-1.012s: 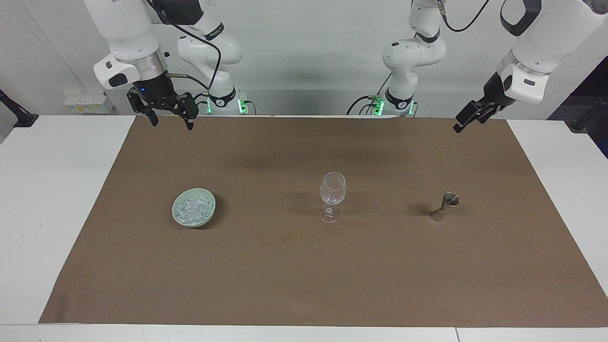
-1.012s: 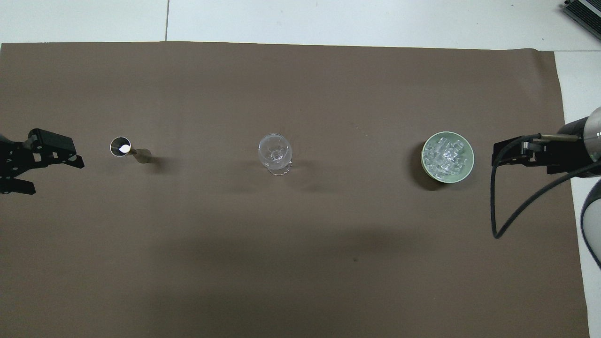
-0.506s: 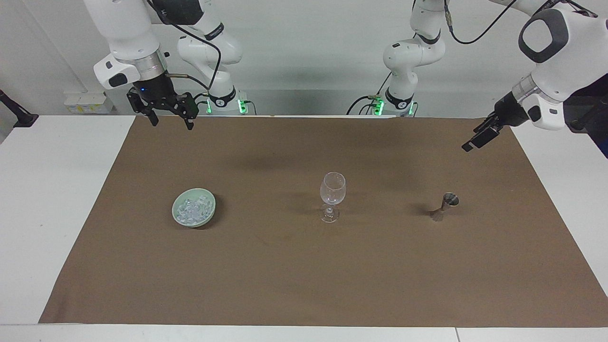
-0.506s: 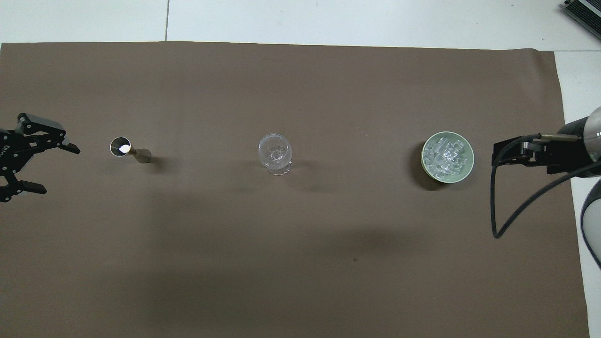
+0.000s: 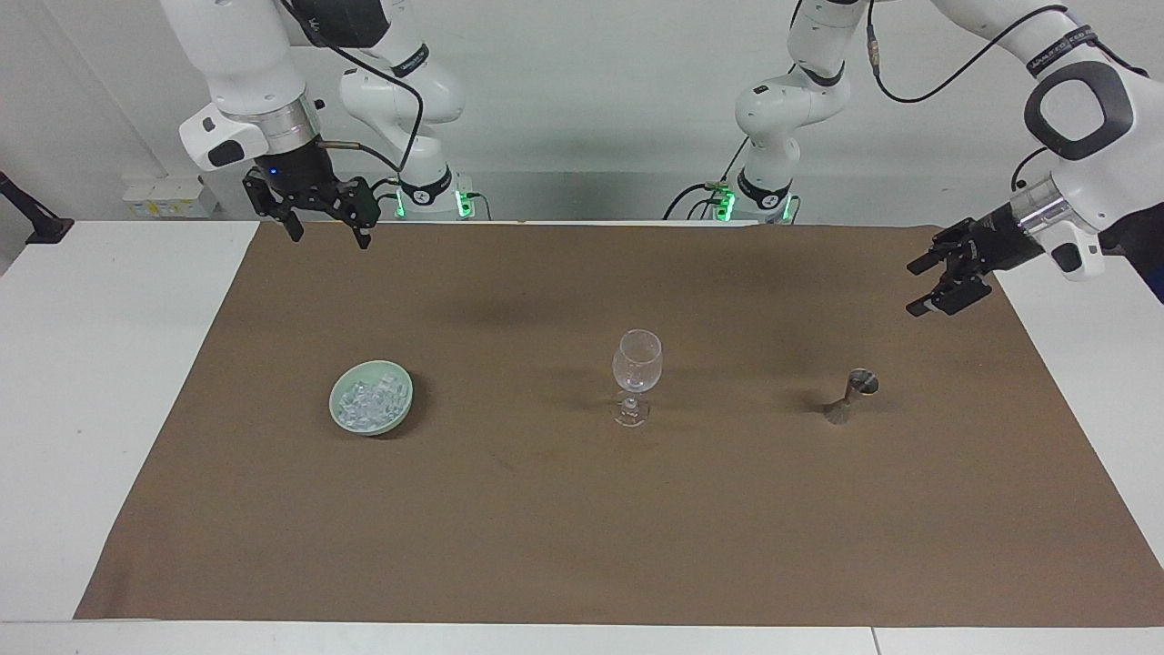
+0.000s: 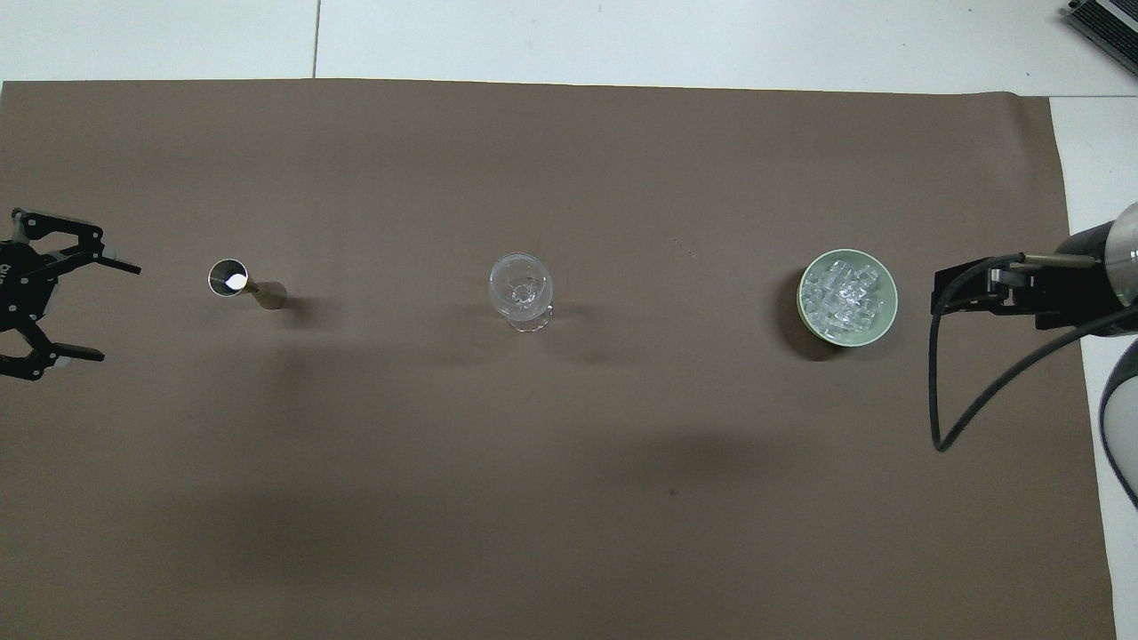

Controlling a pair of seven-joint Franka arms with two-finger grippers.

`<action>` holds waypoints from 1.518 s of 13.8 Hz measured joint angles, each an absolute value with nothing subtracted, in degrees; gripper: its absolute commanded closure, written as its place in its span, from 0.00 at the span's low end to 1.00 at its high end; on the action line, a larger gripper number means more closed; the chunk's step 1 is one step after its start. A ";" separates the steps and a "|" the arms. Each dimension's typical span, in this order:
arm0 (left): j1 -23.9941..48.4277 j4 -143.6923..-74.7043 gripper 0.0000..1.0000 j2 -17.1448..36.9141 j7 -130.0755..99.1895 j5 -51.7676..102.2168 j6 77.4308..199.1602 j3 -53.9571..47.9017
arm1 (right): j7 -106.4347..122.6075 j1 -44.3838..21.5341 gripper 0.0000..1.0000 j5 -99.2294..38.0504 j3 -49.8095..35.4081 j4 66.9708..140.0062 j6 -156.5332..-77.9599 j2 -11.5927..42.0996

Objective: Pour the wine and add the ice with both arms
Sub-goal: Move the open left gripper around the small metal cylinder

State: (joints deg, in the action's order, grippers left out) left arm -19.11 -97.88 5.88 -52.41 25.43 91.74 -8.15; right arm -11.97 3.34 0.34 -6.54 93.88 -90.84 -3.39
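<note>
The ice [image 5: 370, 401] lies heaped in a pale green bowl [image 5: 404, 393] toward the right arm's end of the worktop: small, slick cubes, probably best pinched one at a time from the top of the pile. In line with it stand an empty stemmed glass [image 5: 637, 364], fragile, and a metal jigger [image 5: 853, 395], its contents unclear. The right claw [image 5: 326, 224] hangs open, empty, over the cloth's edge; the left claw [image 5: 937, 284] hovers open, empty, near the jigger.
</note>
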 measured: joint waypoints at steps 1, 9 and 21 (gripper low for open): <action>-19.40 -97.92 0.00 7.30 -54.64 27.33 92.88 -8.10 | -11.97 3.34 0.00 0.34 -6.54 93.88 -90.84 -3.39; -25.45 -97.96 0.00 16.34 -59.32 37.26 97.78 -8.01 | -11.97 3.34 0.00 0.34 -6.54 93.88 -90.84 -3.39; -29.37 -101.38 0.00 26.76 -48.32 48.69 101.55 -8.40 | -11.96 3.34 0.00 0.34 -6.54 93.88 -90.84 -3.39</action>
